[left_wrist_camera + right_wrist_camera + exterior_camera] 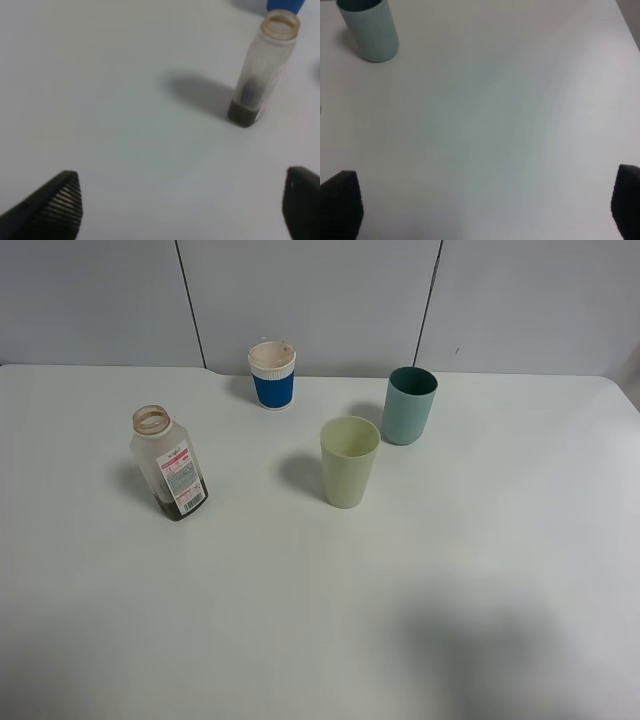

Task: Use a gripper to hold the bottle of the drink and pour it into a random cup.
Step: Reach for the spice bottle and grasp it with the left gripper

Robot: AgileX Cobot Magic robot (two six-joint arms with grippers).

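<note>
The bottle (168, 465) stands on the left part of the white table (300, 640) with its round tan neck uncapped. Its long axis is upright, though the high camera makes it look as if it leans. The drink (184, 504) is only a dark band at the base; my left wrist view is blurred, so I would call it a shallow layer and no more.

My left pincer (182, 202) hangs above bare table with its fingers spread wide and nothing between them. The bottle is ahead of it and well apart, not lined up with the gap. I judge this arm the nearer one, since the bottle sits on its side of the table. The coming move calls for a reach forward and a shift across, so that the fingers close on the flat sides below the neck.

The pale yellow-green cup (349, 462) stands upright near the middle, apart from the bottle. Beyond it are the teal tumbler (409, 405) and the blue-and-white cup (272, 375). My right pincer (485, 202) is also spread and empty, with only the teal tumbler in its view.
</note>
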